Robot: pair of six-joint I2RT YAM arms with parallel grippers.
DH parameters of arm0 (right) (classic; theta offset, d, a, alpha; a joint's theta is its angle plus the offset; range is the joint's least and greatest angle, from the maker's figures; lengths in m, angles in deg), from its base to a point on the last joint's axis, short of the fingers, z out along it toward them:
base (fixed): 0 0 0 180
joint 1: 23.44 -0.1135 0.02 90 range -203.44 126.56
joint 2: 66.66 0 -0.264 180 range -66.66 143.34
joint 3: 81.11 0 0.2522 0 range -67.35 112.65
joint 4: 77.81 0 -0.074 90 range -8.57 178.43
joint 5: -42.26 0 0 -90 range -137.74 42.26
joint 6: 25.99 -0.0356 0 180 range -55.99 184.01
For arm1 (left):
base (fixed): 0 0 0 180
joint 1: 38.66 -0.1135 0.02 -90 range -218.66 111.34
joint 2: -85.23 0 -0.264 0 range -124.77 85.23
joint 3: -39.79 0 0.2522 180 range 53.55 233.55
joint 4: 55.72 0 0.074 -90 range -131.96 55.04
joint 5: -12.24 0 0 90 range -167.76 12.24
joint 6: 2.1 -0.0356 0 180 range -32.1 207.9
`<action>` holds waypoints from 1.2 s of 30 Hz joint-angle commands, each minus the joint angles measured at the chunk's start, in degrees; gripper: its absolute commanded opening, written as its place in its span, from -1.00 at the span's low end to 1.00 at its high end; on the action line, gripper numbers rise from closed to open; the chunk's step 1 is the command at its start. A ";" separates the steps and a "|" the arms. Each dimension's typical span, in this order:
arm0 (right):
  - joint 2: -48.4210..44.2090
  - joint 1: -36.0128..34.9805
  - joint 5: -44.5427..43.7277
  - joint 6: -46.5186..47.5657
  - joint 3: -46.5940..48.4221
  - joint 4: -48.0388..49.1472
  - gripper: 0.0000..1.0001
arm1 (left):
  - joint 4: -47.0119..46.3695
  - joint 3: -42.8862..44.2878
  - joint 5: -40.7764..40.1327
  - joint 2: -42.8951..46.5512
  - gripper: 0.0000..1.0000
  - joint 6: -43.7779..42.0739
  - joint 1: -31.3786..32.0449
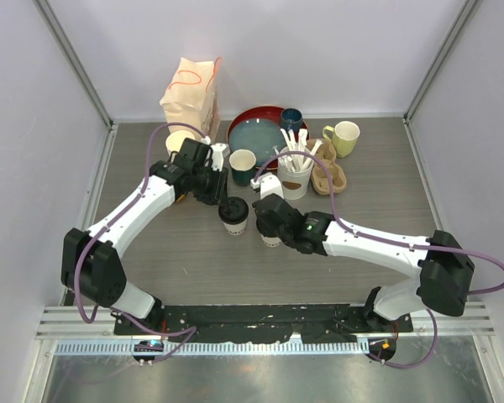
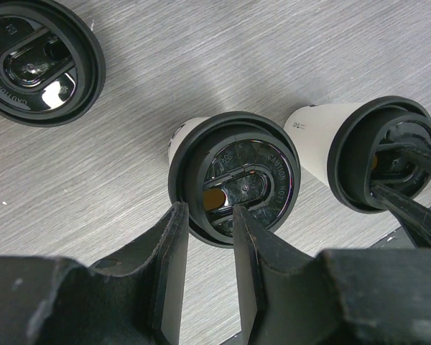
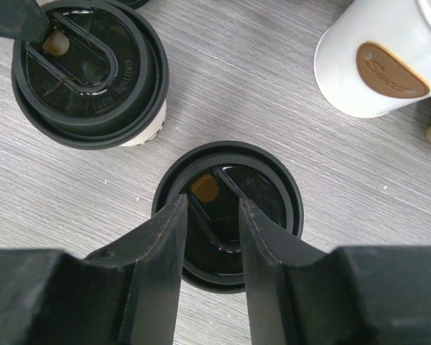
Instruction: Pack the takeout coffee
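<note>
Two takeout coffee cups, cream-white with black sip lids, stand side by side mid-table. The left cup [image 1: 233, 211] sits in the middle of the left wrist view [image 2: 233, 176]. My left gripper [image 2: 208, 212] hangs just over its lid, jaws partly apart and holding nothing. The right cup [image 1: 271, 241] is mostly hidden under my right gripper [image 1: 270, 225] in the top view. In the right wrist view this cup [image 3: 230, 208] sits right below the right gripper [image 3: 212, 201], whose fingers straddle the lid's middle, open. Each wrist view also shows the other cup [image 2: 323, 140] [image 3: 86, 72].
A paper bag [image 1: 191, 88] stands at the back left. Behind the cups are a red tray [image 1: 239, 126] with a blue plate, a dark teal mug [image 1: 291, 119], a yellow-green mug [image 1: 346, 137], a white utensil holder [image 1: 294, 180], a cardboard carrier [image 1: 329, 172] and an open cup [image 1: 242, 161]. A loose black lid [image 2: 39, 61] lies nearby.
</note>
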 commanded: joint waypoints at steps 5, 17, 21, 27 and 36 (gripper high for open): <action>-6.84 0.75 6.71 7.64 -0.30 3.62 0.00 | -1.38 1.55 2.37 -0.11 -0.32 -1.24 0.17; -18.27 0.67 37.37 26.97 -8.11 6.35 -0.56 | -0.50 3.14 2.45 0.41 -0.32 -3.78 -0.09; -18.28 0.58 44.14 33.47 -11.89 4.86 -0.72 | -0.06 3.23 2.37 0.33 -0.32 -4.31 -0.53; -12.48 -0.65 41.88 40.42 -12.43 -0.14 -0.82 | -0.15 3.05 2.37 1.11 -0.31 -4.67 -2.11; -1.07 -3.29 20.63 45.88 -12.87 -4.73 -0.88 | -0.50 2.70 2.63 2.08 -0.31 -5.02 -3.96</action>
